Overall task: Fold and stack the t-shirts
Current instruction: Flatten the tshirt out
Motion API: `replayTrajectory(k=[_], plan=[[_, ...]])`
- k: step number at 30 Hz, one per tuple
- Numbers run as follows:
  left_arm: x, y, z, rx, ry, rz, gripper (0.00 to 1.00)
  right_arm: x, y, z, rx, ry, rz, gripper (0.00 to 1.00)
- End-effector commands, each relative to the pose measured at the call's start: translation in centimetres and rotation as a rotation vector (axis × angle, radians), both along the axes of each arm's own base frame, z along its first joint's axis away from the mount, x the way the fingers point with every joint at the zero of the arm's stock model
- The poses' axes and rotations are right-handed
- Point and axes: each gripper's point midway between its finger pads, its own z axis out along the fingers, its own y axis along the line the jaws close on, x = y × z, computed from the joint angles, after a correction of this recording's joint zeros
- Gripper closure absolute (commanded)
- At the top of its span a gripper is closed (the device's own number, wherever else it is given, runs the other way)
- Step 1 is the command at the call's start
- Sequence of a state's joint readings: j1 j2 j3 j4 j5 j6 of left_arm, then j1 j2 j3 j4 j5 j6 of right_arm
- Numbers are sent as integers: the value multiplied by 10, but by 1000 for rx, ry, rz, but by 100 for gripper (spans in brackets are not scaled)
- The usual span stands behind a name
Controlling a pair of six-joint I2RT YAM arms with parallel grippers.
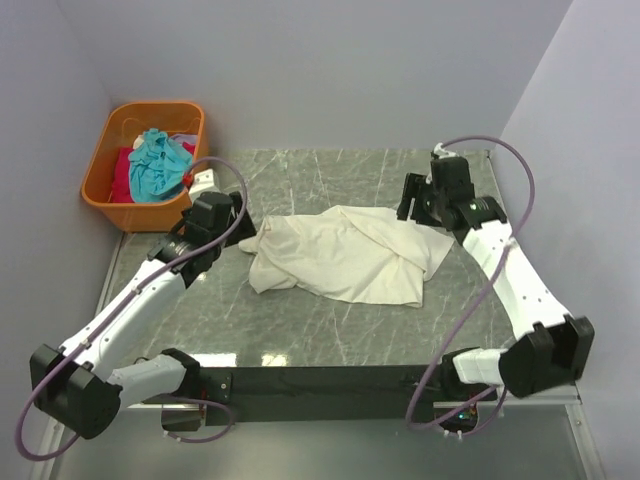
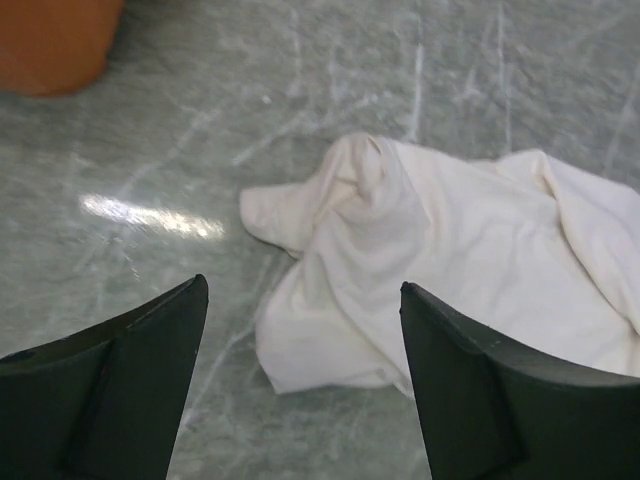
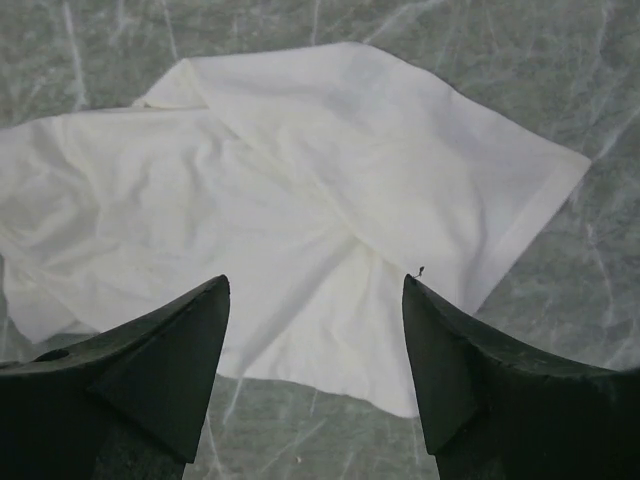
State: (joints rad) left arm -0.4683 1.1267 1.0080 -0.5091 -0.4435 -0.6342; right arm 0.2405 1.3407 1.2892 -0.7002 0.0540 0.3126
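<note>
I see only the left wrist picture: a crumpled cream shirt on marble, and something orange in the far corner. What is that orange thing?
Observer: A plastic basket at the table's far left corner.
Operator: Is anything in it?
Observer: A teal shirt bunched on a red shirt.
Operator: What's the other arm doing?
Observer: The right arm is poised at the cream shirt's right edge, jaws open and empty.
</note>
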Motion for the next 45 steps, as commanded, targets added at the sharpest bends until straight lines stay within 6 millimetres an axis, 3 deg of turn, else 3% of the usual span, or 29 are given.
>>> replayTrajectory(k=[1, 2, 3, 5, 7, 12, 20, 25, 31, 36, 39, 42, 45], plan=[[-15, -26, -6, -150, 6, -98, 17, -13, 8, -8, 62, -39, 20, 24], [-23, -26, -29, -170, 58, -89, 17, -19, 8, -9, 79, -46, 13, 24], [-28, -30, -35, -193, 68, -102, 17, -28, 7, -29, 77, -6, 7, 24], [-43, -31, -67, -217, 143, -108, 18, -37, 13, -34, 125, -9, 22, 25], [-50, -32, -89, -227, 183, -105, 21, -49, 12, -54, 132, 22, 15, 25], [-43, -40, -111, -242, 224, -97, 24, -66, 6, -96, 129, 95, -26, 28], [-29, -46, -157, -210, 317, -55, 33, -73, -4, -127, 136, 169, -79, 30], [-35, -49, -171, -217, 377, -58, 37, -78, -9, -141, 157, 222, -113, 30], [-42, -55, -171, -247, 392, -80, 44, -95, -9, -161, 169, 333, -139, 29], [-43, -58, -177, -245, 409, -89, 50, -105, -26, -173, 129, 343, -239, 29], [-42, -61, -177, -245, 413, -101, 64, -110, -30, -179, 135, 373, -260, 27], [-40, -60, -172, -242, 402, -101, 99, -115, -30, -190, 141, 411, -259, 27], [-38, -51, -156, -201, 373, -84, 99, -114, -28, -194, 149, 429, -245, 47]])
